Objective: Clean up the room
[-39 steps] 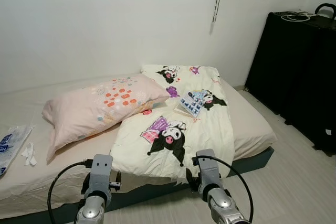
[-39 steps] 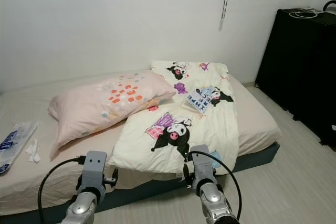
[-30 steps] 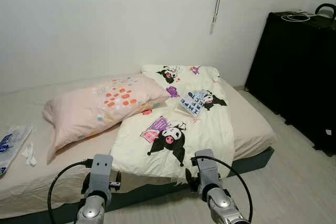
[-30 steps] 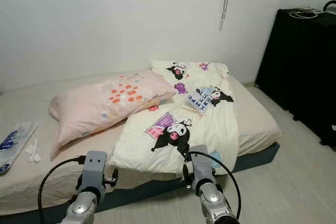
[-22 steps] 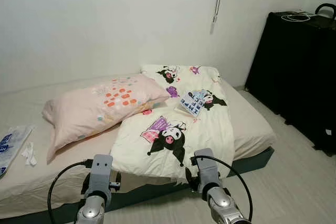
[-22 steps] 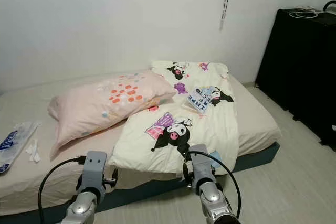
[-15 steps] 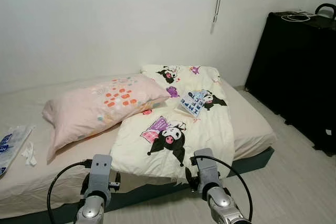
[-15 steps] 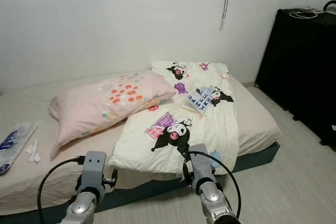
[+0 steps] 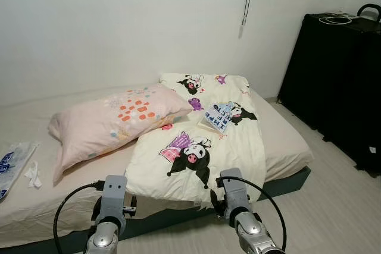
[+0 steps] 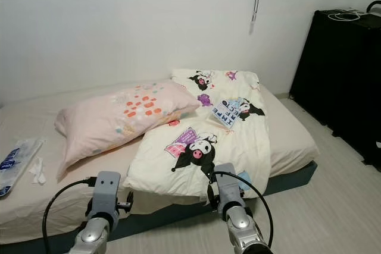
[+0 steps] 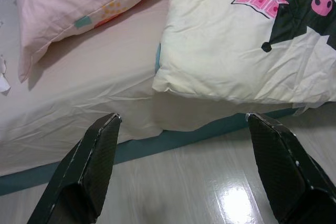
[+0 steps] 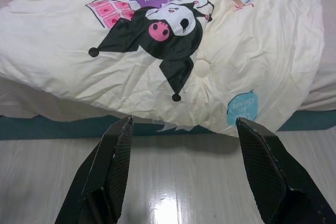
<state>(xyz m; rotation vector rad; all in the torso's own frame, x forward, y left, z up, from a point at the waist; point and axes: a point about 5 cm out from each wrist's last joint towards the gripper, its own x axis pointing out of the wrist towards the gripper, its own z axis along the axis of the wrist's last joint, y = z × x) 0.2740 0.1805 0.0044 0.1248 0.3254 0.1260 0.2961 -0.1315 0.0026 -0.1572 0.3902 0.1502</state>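
Down low, both end effectors are held out over the pale floor (image 9: 333, 206), just short of the bed (image 9: 286, 147). The left end effector (image 11: 189, 169) has its black fingers spread wide with nothing between them, and the right end effector (image 12: 191, 174) is just as wide open and empty. Straight ahead of both lies the cream cartoon-print quilt (image 9: 202, 147), its near edge hanging over the mattress side. Its long axis runs away from the robot toward the wall. The right end effector faces the quilt's near hem squarely; the left one faces the quilt's near left corner and the bare sheet beside it.

Further in, a small booklet (image 9: 217, 117) lies on top of the quilt, more toward the right arm's side. The pink pillow (image 9: 113, 120) lies slanted, one end overlapping the quilt's far left edge. Out at the left edge of the bed sit a plastic packet (image 9: 9, 165) and a crumpled tissue (image 9: 33, 173), well apart from both arms but nearer the left. My read: tidying has not visibly started, and anything on the bed calls for a forward reach first.
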